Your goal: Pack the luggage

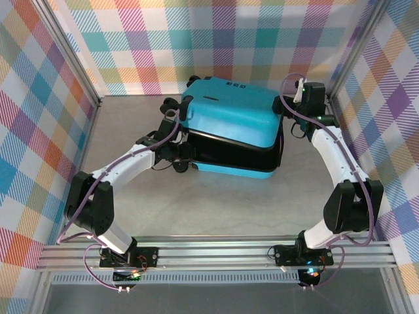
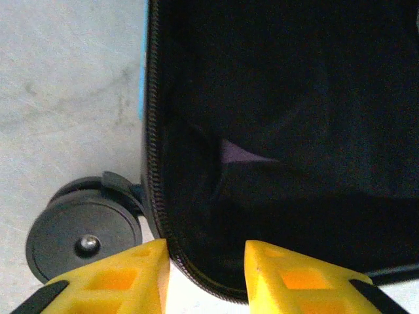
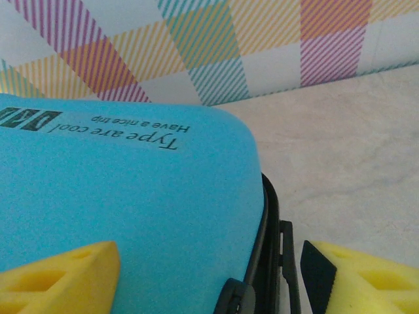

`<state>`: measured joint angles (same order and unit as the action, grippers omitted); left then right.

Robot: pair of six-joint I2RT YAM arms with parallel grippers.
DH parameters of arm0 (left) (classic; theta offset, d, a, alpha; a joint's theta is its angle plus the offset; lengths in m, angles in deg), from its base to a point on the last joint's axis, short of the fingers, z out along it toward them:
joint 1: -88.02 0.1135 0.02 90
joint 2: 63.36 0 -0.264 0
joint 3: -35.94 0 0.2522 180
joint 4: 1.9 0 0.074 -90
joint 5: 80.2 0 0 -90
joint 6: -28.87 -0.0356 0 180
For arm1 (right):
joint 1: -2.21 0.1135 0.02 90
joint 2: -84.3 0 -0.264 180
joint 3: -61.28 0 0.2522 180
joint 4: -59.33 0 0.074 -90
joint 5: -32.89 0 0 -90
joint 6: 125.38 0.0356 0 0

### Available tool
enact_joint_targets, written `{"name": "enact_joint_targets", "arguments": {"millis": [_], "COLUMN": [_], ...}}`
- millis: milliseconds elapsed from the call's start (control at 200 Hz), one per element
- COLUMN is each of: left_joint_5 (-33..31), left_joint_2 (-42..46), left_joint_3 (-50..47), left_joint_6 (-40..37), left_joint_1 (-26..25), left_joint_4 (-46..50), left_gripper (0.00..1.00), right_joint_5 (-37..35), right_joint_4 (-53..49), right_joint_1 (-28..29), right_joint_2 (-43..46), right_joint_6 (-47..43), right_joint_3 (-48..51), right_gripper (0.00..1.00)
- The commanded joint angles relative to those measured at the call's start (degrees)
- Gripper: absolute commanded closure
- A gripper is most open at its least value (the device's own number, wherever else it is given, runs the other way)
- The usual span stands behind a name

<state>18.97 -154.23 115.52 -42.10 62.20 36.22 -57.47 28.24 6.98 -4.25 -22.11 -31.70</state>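
The luggage (image 1: 229,124) is a turquoise hard-shell suitcase lying flat at the back middle of the table, its lid hinged partly down over a black gap. My left gripper (image 1: 179,159) is at its front-left corner by the wheels. In the left wrist view that gripper (image 2: 206,275) is open, the black zipper rim (image 2: 154,163) running between its yellow fingers (image 2: 118,278) and the black lining (image 2: 294,98) beyond. A purple scrap of cloth (image 2: 245,154) shows inside. My right gripper (image 1: 292,124) is at the right back corner; it (image 3: 211,261) is open and straddles the lid's edge (image 3: 131,209).
A black wheel (image 2: 84,241) sits just left of my left fingers. Plaid walls (image 1: 216,39) close in the table (image 1: 216,209) on three sides, near the suitcase's back. Bare grey table lies in front of the suitcase, between the two arms.
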Motion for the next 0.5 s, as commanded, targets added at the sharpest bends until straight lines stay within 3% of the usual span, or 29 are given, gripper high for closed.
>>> {"name": "enact_joint_targets", "arguments": {"millis": [0,215,495], "left_joint_5": [5.9,5.9,10.1], "left_joint_2": [3.2,6.0,12.3], "left_joint_3": [3.2,3.1,-3.0], "left_joint_6": [-4.7,-9.7,-11.7], "left_joint_1": [-0.7,-0.7,-1.3], "left_joint_4": [1.9,10.2,12.9], "left_gripper": [0.64,0.58,0.5], "right_joint_5": [2.6,2.8,3.3], "right_joint_4": [-2.9,-4.4,-6.3], "right_joint_1": [0.4,0.0,-1.2], "right_joint_2": [-1.0,-2.3,-4.9], "right_joint_6": [0.7,0.1,-0.1], "right_joint_3": [-1.8,-3.2,-5.7], "right_gripper": [0.26,0.25,0.22]}}
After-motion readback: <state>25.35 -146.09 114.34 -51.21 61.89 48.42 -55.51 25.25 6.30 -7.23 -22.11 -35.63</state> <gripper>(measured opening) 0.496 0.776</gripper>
